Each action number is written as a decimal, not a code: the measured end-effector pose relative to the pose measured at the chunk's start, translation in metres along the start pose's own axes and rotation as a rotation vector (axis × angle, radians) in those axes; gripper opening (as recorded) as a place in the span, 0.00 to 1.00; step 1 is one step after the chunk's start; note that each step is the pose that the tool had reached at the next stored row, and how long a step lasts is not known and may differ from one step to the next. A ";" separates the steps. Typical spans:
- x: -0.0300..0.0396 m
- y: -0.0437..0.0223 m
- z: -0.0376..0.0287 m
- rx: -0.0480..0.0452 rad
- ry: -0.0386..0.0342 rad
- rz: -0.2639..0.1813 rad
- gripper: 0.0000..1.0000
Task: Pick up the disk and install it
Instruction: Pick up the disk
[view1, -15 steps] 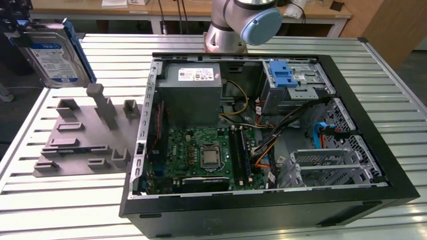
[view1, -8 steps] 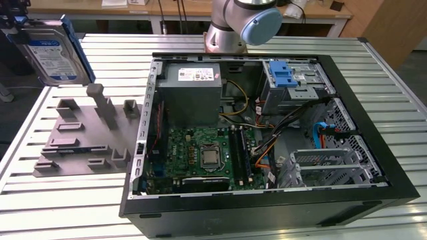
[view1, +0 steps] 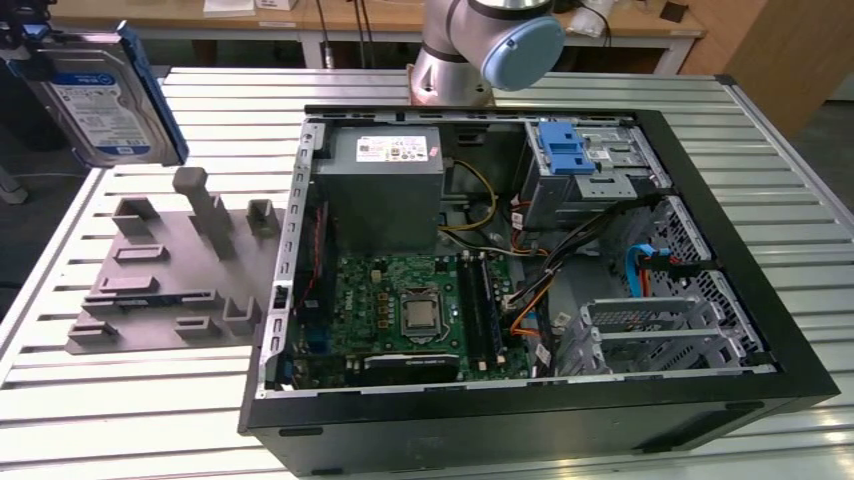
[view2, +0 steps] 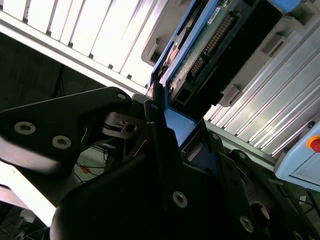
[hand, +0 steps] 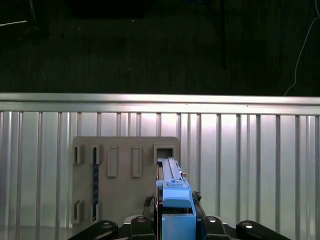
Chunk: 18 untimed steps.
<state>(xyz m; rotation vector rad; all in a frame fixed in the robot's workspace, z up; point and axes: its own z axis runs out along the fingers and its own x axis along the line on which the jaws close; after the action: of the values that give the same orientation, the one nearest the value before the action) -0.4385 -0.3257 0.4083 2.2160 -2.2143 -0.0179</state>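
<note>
- Grip: the gripper (view2: 182, 127) is clamped on the disk (view2: 210, 45). In the second wrist view its black fingers (view2: 159, 135) press against either side of the drive's blue bracket.
- In the exterior view the disk (view1: 100, 95) is held in the air at the far corner on the exterior view's left. Its blue-and-white label faces the camera, and it is clear of the slatted metal table (view1: 747, 130).
- In the first wrist view the disk (hand: 172, 197) appears edge-on, blue bracket uppermost. It is seen against one edge of the grey fixture plate (hand: 120, 175), just beside a square pocket.
- The fixture plate (view1: 167, 275), with its upright posts and slots, lies flat on the table just beside the open computer case (view1: 534, 420).
- Inside the case are a grey power supply box (view1: 380, 190), a green motherboard (view1: 407, 305) and a blue latch (view1: 567, 150) on the drive cage, well apart from the disk.
- The arm's base (view1: 481, 45) stands behind the case.
</note>
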 end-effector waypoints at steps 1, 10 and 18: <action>0.0000 0.0000 -0.0009 0.0001 0.0000 0.000 0.36; 0.0000 0.0002 -0.0100 0.0011 0.0000 0.000 0.36; 0.0000 0.0003 -0.0193 0.0013 0.0001 -0.007 0.36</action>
<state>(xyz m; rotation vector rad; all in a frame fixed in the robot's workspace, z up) -0.4385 -0.3257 0.4276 2.2238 -2.2077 -0.0164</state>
